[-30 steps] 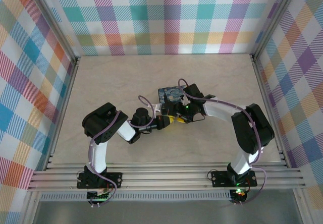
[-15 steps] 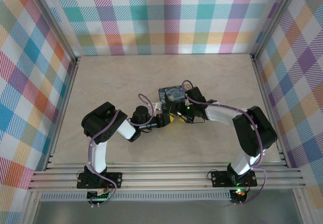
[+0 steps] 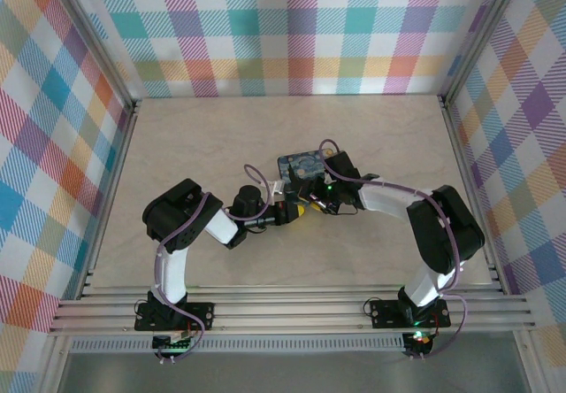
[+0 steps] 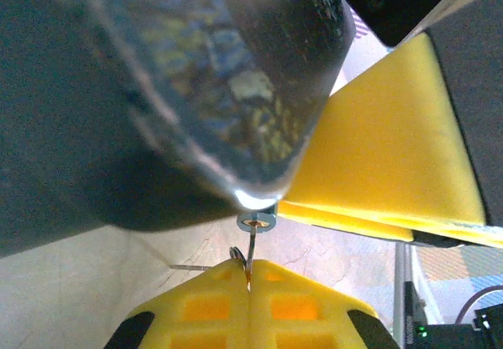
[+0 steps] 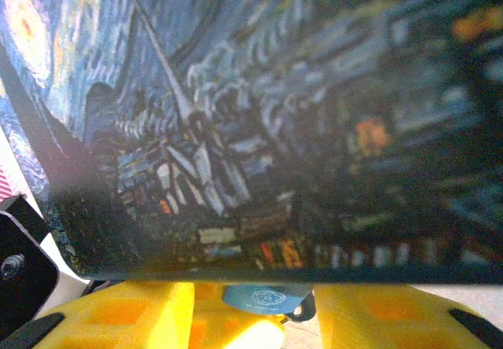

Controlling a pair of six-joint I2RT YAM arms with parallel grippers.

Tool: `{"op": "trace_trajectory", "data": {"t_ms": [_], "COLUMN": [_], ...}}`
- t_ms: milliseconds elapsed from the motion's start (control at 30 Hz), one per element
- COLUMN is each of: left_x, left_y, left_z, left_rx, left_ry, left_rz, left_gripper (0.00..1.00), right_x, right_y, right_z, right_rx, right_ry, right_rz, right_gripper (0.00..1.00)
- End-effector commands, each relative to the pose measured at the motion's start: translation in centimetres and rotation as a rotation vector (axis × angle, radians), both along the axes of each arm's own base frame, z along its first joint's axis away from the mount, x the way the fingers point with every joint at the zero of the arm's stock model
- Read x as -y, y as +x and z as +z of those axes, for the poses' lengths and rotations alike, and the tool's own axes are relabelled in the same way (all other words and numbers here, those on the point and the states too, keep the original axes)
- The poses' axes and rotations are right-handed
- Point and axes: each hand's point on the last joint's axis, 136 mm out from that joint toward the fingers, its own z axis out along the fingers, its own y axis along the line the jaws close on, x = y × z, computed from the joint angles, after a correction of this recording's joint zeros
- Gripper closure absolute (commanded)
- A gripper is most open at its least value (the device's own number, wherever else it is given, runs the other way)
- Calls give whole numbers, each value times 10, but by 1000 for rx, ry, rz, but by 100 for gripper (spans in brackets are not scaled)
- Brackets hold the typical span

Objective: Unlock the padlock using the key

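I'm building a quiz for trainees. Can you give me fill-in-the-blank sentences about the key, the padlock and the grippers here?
The key is pinched by the ____ gripper.
The padlock has a ____ body.
The fingers flanking the padlock are ____.
Missing words: left; blue; yellow.

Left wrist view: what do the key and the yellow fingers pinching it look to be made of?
The key: thin, silvery-grey and faintly glinting, so most likely bare metal. The fingers of the left gripper: matte yellow with moulded square pockets, probably plastic or a firm rubber; the look alone does not settle which.
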Motion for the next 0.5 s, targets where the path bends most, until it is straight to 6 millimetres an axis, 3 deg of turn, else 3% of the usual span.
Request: {"op": "trace_trajectory", "data": {"t_ms": [0, 200, 467], "left_x": [8, 15, 25], "left_y": [0, -1, -10], "left_z": [25, 36, 36], "left_rx": [117, 195, 315], "left_ry": [19, 99, 309], "left_rz": [-53, -86, -163], "left_gripper": [100, 100, 100], "right_x": [2, 1, -3], "right_y": [-13, -21, -30], "right_z": [-15, -19, -20], "right_rx": [-97, -140, -214], "right_ry": [-36, -39, -36], "right_rz": [-1, 29, 60], "right_gripper": [60, 71, 83]}}
